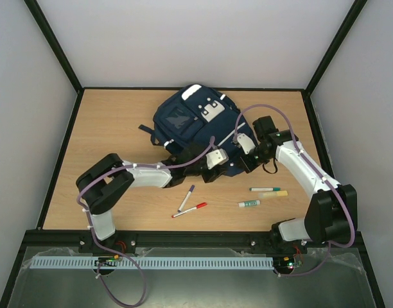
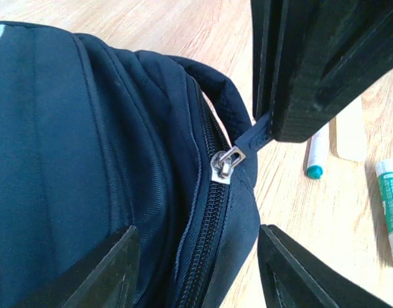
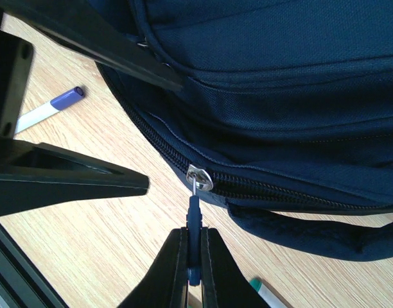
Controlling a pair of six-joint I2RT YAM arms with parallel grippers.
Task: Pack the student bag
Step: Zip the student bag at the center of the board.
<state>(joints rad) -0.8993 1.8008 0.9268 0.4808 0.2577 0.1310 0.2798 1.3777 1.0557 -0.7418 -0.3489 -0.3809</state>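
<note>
The navy student bag [image 1: 190, 125] lies in the middle of the table, front pockets up. My right gripper [image 3: 194, 240] is shut on the blue zipper pull [image 3: 194, 215], which hangs from the silver slider [image 3: 200, 178] at the bag's near edge. The zipper looks closed on both sides of the slider. My left gripper [image 2: 200, 269] is open, with one finger on each side of the bag's zipper seam just beside the slider [image 2: 225, 163]. In the top view the two grippers, left [image 1: 227, 165] and right [image 1: 243, 162], meet at the bag's near right edge.
On the table in front of the bag lie a purple pen [image 1: 186, 197], a red pen [image 1: 190, 210], a green marker [image 1: 265, 189], a glue stick [image 1: 249, 203] and a small beige block [image 1: 281, 193]. A bag strap [image 1: 145, 129] sticks out to the left.
</note>
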